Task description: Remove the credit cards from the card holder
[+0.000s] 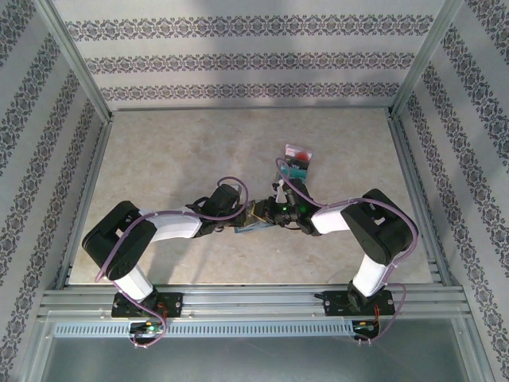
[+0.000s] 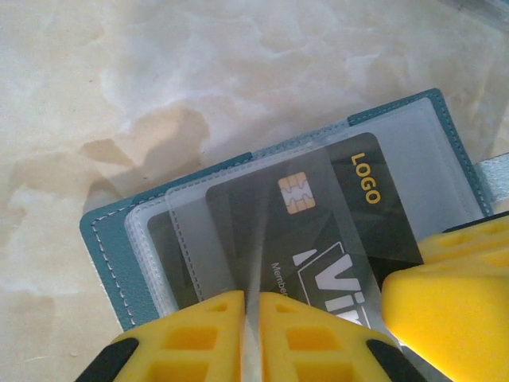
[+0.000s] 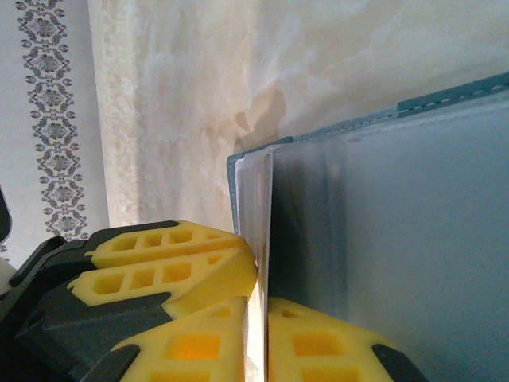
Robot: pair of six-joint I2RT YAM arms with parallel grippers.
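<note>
Patterned wallpaper walls (image 1: 238, 56) box in a pale, marbled table (image 1: 159, 151). The two arms meet low over the middle of it.

Between them lies the card holder (image 2: 111, 255), opened flat on the table. It has a teal cover with white stitching and clear plastic sleeves (image 2: 199, 231) fanned over each other inside. A dark card (image 2: 318, 215) with a gold chip and yellow "LOGO" lettering sits tucked in one of the sleeves, well inside the cover's edges.

The left gripper (image 2: 253, 306) has its yellow fingers pinched together on a thin clear leaf of the holder, with only that sheet between them. From the right, another yellow finger (image 2: 445, 310) overlaps the holder's right-hand page.

The right gripper (image 3: 261, 294) is clamped the same way on the edge of a thin whitish leaf standing upright out of the holder. I cannot tell whether a card sits in that leaf.

Farther back on the table, well apart from the holder, a small heap of loose cards (image 1: 298, 159) lies with red-orange and teal showing.
</note>
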